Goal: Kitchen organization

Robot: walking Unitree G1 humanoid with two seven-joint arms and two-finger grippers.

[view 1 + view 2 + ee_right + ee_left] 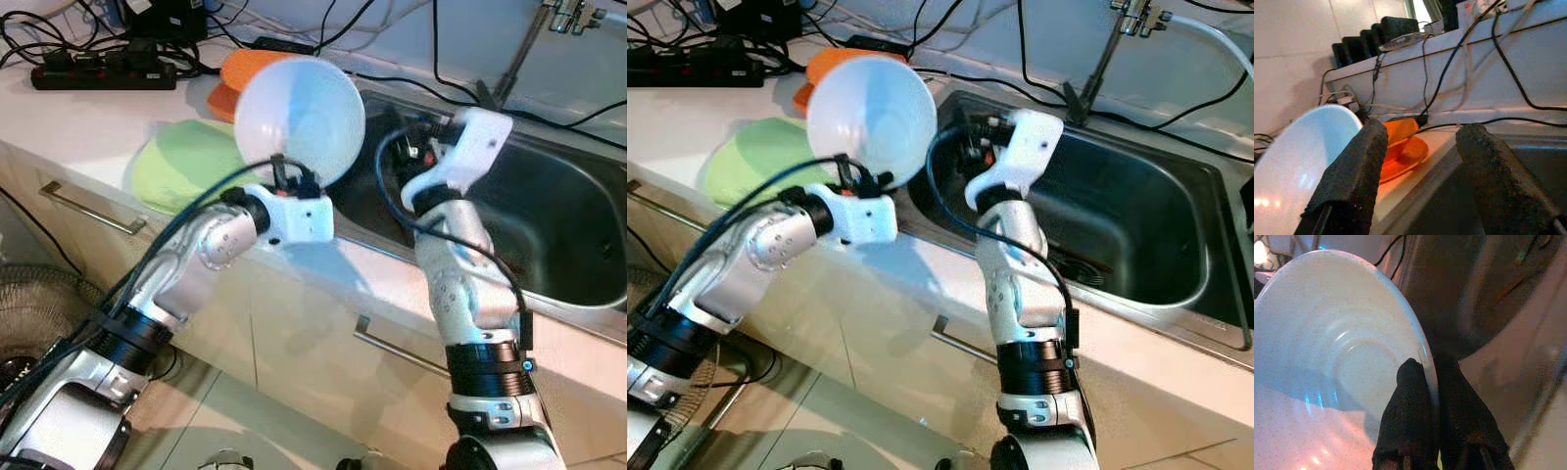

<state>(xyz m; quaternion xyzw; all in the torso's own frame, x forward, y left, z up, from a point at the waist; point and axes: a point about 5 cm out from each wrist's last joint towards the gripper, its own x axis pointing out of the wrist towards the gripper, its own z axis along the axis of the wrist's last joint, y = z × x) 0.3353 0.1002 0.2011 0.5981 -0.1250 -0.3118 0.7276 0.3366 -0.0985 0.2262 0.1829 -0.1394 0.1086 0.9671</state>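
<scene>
My left gripper (284, 176) is shut on the rim of a white bowl (299, 117), held tilted in the air above the counter's front edge beside the sink. In the left wrist view the black fingers (1410, 396) pinch the bowl's rim (1420, 347). My right gripper (1422, 147) is open and empty, raised over the left end of the steel sink (558, 225). A green plate (181, 162) lies on the counter to the left, and orange dishes (240, 73) sit behind the bowl.
A black power strip (103, 73) and several cables lie at the back of the counter. A faucet (1136, 15) stands behind the sink. Drawer handles (93, 208) run along the cabinet front below. A fan grille (29, 304) stands on the floor at left.
</scene>
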